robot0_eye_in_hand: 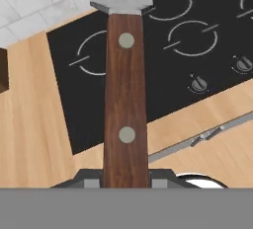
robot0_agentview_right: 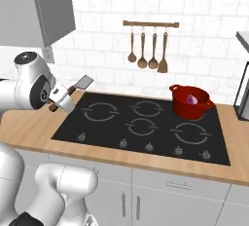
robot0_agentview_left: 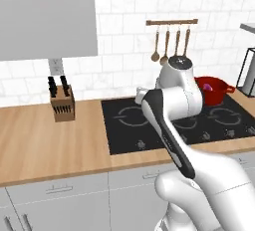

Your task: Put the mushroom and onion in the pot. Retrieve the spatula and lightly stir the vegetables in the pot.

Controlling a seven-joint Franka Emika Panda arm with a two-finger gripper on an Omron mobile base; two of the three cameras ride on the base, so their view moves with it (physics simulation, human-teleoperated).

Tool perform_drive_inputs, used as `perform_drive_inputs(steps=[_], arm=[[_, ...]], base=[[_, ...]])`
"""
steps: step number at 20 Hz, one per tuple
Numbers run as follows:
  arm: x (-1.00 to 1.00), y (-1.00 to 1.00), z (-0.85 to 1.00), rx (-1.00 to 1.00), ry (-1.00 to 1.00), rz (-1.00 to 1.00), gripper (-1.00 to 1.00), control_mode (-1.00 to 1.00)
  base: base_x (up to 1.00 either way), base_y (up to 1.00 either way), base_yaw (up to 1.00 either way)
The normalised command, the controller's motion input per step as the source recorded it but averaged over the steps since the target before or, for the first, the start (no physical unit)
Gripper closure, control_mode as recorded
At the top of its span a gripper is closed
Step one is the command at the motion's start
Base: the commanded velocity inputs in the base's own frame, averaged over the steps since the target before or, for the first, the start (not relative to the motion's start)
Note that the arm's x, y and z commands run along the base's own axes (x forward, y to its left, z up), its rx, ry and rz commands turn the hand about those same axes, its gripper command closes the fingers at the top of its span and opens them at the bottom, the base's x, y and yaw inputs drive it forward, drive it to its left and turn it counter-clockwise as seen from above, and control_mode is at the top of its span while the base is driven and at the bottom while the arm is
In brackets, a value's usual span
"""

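Observation:
My gripper (robot0_agentview_right: 56, 101) is shut on the spatula (robot0_agentview_right: 82, 82), a utensil with a brown riveted wooden handle and a flat grey blade. It hangs over the counter's left part, just left of the cooktop, blade pointing up and toward the wall. The hand view looks along the spatula (robot0_eye_in_hand: 126, 85) rising from the gripper (robot0_eye_in_hand: 126, 178). The glossy red pot (robot0_agentview_right: 190, 108) stands on the back right burner, far to the gripper's right. Inside it lies the purple onion (robot0_agentview_right: 191, 99). The pot (robot0_agentview_left: 220, 94) and onion (robot0_agentview_left: 207, 88) peek out behind my arm. I cannot make out the mushroom.
A black cooktop (robot0_agentview_right: 146, 120) is set in the wooden counter (robot0_agentview_right: 29, 127). A wall rack (robot0_agentview_right: 151, 24) holds three round spoons and a flat-bladed wooden utensil (robot0_agentview_right: 163, 65). A knife block (robot0_agentview_left: 62, 104) stands at the back left. A dark frame (robot0_agentview_right: 241, 98) stands at the right edge.

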Motion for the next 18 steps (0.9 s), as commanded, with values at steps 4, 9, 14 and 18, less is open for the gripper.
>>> perform_drive_inputs(steps=[4, 9, 14, 18], arm=[[0.00, 0.00, 0.00, 0.00, 0.00, 0.00, 1.00, 1.00], [0.00, 0.00, 0.00, 0.00, 0.00, 0.00, 1.00, 1.00], [0.00, 0.00, 0.00, 0.00, 0.00, 0.00, 1.00, 1.00], [0.00, 0.00, 0.00, 0.00, 0.00, 0.00, 1.00, 1.00]], base=[[0.00, -1.00, 0.00], [0.10, -1.00, 0.04], [0.28, -0.90, 0.02], [0.83, -0.40, -0.05]])
